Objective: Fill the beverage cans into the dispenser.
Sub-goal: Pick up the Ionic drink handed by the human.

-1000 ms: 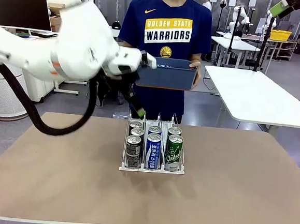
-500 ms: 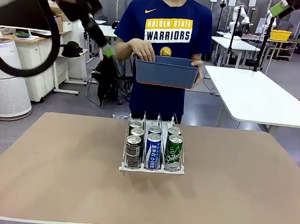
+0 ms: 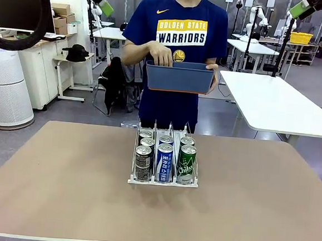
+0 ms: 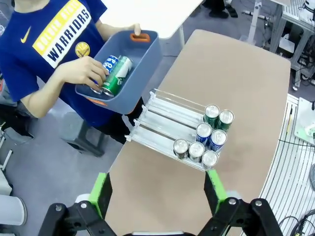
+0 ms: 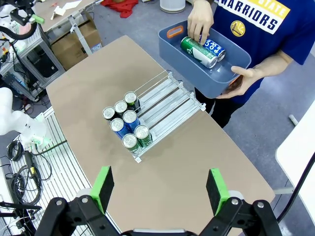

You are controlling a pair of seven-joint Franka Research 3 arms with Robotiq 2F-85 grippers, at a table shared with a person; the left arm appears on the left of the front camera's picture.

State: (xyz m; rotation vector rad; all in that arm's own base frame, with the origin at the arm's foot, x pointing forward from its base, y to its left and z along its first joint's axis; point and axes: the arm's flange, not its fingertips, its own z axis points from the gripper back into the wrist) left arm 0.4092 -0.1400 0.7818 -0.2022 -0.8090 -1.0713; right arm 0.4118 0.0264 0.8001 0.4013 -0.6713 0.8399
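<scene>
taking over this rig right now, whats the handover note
Pincers: left pincer open and empty, high above the table; right pincer the same.
Dispenser: mid-table, holding seven cans at its robot-side end: three dark cans, two blue cans, two green cans.
Bin: held by a person at the far side, one hand reaching in. A loose green can and a loose blue-and-white can lie inside.
Done: seven cans loaded.
Left: the bin's cans. Every lane has room behind its cans.
</scene>
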